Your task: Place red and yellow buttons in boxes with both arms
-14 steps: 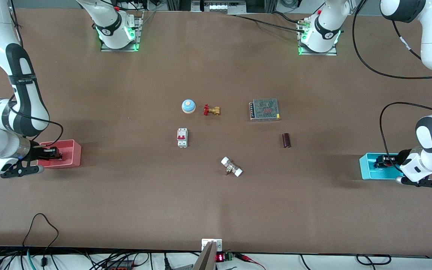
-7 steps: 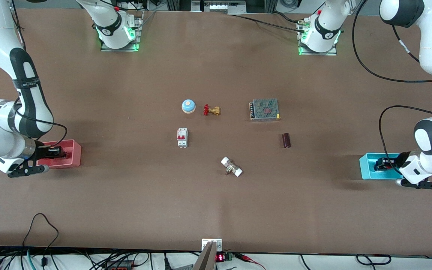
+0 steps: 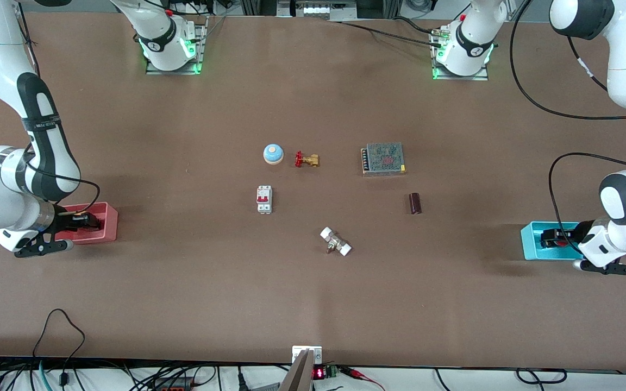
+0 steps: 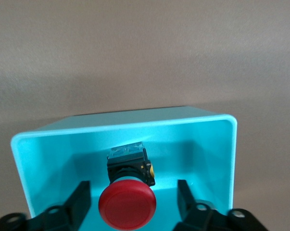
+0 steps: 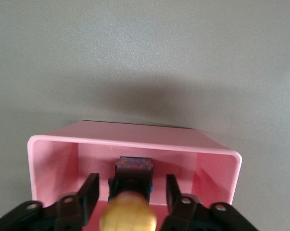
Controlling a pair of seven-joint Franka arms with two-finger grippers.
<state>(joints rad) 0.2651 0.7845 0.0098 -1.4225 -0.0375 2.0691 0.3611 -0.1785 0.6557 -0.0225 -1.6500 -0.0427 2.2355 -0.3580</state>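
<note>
The red button [image 4: 128, 204] lies in the cyan box [image 4: 214, 144], black body [image 4: 128, 161] behind its cap. My left gripper [image 4: 133, 185] is open inside the box, one finger [image 4: 81, 197] on each side of the button with a gap. In the front view this gripper [image 3: 549, 237] is over the cyan box [image 3: 530, 244] at the left arm's end. The yellow button [image 5: 129, 211] lies in the pink box [image 5: 58, 159]. My right gripper [image 5: 131, 179] is open around it, not touching. In the front view it [image 3: 87, 221] is over the pink box [image 3: 107, 228].
Mid-table stand a blue-rimmed bell [image 3: 273, 153], a brass valve with a red handle [image 3: 306, 159], a grey mesh-topped unit [image 3: 383, 158], a white circuit breaker [image 3: 264, 199], a dark cylinder [image 3: 414, 203] and a white-ended fitting [image 3: 336, 241].
Both hands have shifted slightly over their boxes, the right one mostly down. The things on the table have not moved.
</note>
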